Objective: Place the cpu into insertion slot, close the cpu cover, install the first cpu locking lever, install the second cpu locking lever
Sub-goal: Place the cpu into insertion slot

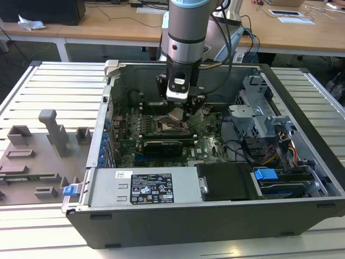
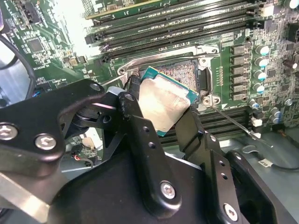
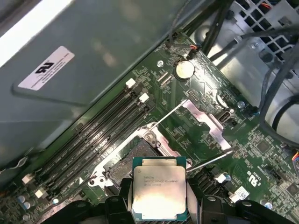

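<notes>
Cpu (image 1: 177, 114): hanging tilted, socket (image 1: 164, 128) lying toward its 7 o'clock in the exterior view.
Fingers (image 2: 140, 126): pinching the Cpu's edges.
Risk: a tilted corner may be catching and bending pins.

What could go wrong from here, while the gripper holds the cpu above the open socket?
1. The cpu, held in the gripper, looks tilted against the socket; one edge may touch down first and harm it.
2. It seems to be gripped only by two opposite edges, so it could slip or turn.
3. A thin locking lever stands close beside the gripper and might catch on it if the arm lowers.
</notes>
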Motion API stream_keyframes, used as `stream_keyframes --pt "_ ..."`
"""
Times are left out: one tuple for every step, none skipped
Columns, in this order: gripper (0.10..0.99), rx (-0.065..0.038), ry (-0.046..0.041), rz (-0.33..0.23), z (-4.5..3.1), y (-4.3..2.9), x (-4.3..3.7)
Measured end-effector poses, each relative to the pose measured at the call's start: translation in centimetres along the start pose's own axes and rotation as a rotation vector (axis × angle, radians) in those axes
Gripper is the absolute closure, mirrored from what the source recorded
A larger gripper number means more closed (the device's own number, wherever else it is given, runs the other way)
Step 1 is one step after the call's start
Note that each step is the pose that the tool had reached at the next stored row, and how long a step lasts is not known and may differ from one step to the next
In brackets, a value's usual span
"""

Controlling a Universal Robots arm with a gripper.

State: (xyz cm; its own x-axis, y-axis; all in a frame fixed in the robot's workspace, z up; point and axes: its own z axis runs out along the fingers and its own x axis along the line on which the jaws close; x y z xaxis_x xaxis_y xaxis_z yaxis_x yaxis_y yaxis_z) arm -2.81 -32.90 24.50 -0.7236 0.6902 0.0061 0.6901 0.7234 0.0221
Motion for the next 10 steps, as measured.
stream_keyframes --pt "0.541 0.0 -0.0004 0.008 0.0 0.0 0.0" --pt "0.541 0.0 -0.0011 0.022 0.01 0.0 0.0" --pt "0.541 0.001 -0.0019 0.038 0.01 0.0 0.0" --pt "0.541 0.001 -0.0028 0.056 0.01 0.0 0.0" --pt "0.541 0.002 -0.0035 0.071 0.02 0.0 0.0" --pt "0.541 0.002 -0.0045 0.091 0.03 0.0 0.0" --pt "0.541 0.002 -0.0049 0.101 0.03 0.0 0.0" --pt "0.541 0.002 -0.0053 0.109 0.03 0.0 0.0" --pt "0.541 0.003 -0.0058 0.119 0.04 0.0 0.0" --pt "0.541 0.003 -0.0061 0.126 0.04 0.0 0.0"
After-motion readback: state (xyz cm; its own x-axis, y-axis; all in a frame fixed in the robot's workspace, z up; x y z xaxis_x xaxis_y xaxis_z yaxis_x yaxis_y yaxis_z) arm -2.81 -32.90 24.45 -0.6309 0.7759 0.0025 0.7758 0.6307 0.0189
